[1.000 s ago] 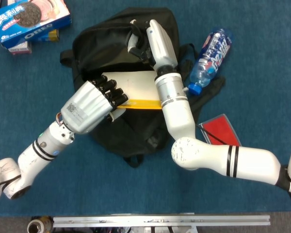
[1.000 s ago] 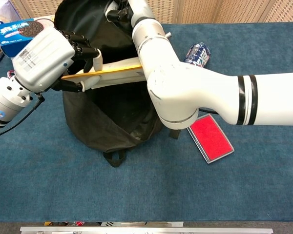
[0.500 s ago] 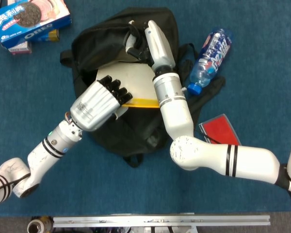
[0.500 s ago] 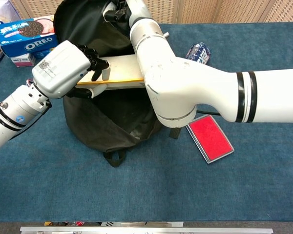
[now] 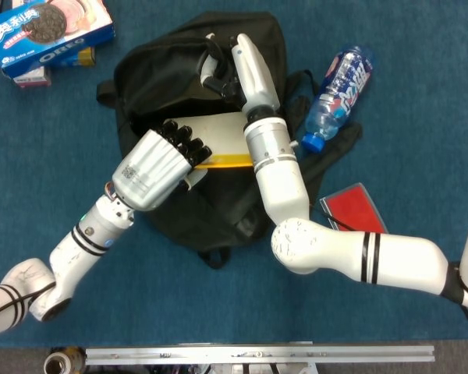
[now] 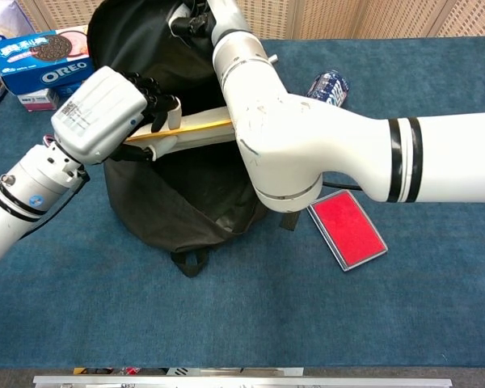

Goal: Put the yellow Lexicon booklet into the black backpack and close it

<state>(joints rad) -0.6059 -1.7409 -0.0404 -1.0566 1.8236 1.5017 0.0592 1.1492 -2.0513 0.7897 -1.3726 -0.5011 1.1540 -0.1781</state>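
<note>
**Booklet at the mouth of the backpack, not yet inside**

Item 1. Black backpack (image 5: pixel 179 210): lies flat on the blue table (image 5: pixel 421 54), its mouth towards the far side. The opening is held apart; the dark inside shows behind the booklet. Zip not closed.

Item 2. Yellow booklet (image 5: pixel 218 136): pale cover up, yellow edge showing along its near side. It lies across the opening, held up by the left hand, about level. It appears partly over the mouth but not down inside; how much of its far edge has entered cannot be told, as the right forearm covers one end.

Item 3. Left hand (image 5: pixel 160 160): fingers clamped on the booklet's left end, dark fingertips over the top, thumb below, as the chest view shows.

Item 4. Right hand (image 5: pixel 218 66): reaches over the bag to the far rim of the opening. Its fingers seem curled around the black fabric there, probably holding the flap up; the exact hold cannot be told, since dark fingers merge with dark cloth.

Item 5. Other things: a biscuit box (image 5: pixel 47 31) far left, a water bottle (image 5: pixel 339 89) just beside the bag on the right, a red card (image 5: pixel 355 210) near the right arm.

Progress, as judged: opening done, booklet presented. Left: slide it fully inside, release, then zip the bag shut.
</note>
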